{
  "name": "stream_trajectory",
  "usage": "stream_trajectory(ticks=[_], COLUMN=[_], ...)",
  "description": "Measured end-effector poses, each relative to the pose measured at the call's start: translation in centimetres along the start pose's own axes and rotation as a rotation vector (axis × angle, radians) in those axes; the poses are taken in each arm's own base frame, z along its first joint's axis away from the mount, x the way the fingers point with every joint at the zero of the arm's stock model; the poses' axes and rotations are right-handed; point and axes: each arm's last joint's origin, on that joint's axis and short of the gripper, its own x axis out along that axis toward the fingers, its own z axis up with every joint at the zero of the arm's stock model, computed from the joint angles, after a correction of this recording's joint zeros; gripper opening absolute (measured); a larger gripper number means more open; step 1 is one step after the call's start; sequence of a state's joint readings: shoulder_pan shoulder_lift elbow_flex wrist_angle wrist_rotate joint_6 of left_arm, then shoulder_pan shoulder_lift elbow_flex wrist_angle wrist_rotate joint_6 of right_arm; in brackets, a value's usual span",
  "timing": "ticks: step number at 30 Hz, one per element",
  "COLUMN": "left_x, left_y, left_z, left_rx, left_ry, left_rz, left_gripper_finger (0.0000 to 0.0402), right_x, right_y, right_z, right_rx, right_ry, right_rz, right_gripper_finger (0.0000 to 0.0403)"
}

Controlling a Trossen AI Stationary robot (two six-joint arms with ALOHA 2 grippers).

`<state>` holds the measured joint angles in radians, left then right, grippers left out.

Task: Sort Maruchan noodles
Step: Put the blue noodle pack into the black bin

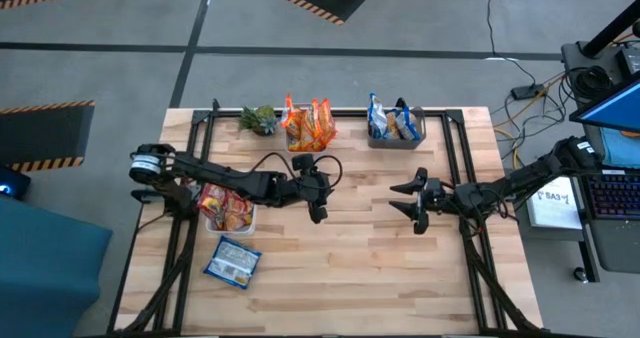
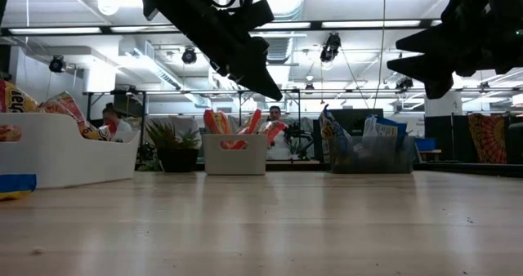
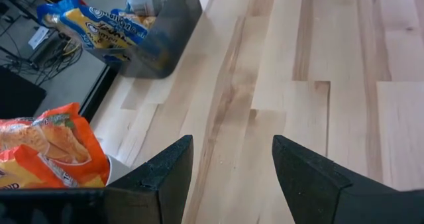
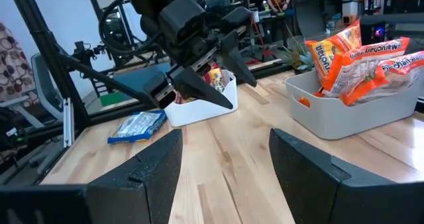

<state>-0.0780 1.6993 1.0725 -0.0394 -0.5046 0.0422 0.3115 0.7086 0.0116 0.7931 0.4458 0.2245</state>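
Observation:
The noodle packets sit sorted in three bins. Orange packets (image 1: 308, 124) stand in a white bin at the far edge. Blue-and-yellow packets (image 1: 392, 121) fill a dark bin beside it. Red-pink packets (image 1: 226, 207) lie in a white bin on the left. One blue packet (image 1: 233, 261) lies flat on the table near the left front. My left gripper (image 1: 322, 203) hovers open above mid-table, right of the red bin. My right gripper (image 1: 400, 199) hangs open facing it, holding nothing.
A small green plant (image 1: 260, 118) stands at the far edge, left of the orange bin. Bare wood spreads across the table's near half and between the two grippers (image 1: 362, 228). Black frame rails run along both table sides. A keyboard and cables lie off the right edge.

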Motion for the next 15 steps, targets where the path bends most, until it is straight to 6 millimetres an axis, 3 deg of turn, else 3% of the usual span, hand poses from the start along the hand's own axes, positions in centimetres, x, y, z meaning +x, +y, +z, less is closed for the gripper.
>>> stream_trajectory(ticks=[15], left_x=[-0.4], left_y=[-0.94], left_z=[-0.11], left_rx=[-0.035], left_ry=[0.007], left_rz=[-0.074], left_gripper_finger=[0.019], right_x=[-0.01], right_y=[-0.01], right_z=[-0.02], right_rx=[0.0], right_ry=[0.0], right_rz=[-0.001], right_gripper_finger=[0.0215])
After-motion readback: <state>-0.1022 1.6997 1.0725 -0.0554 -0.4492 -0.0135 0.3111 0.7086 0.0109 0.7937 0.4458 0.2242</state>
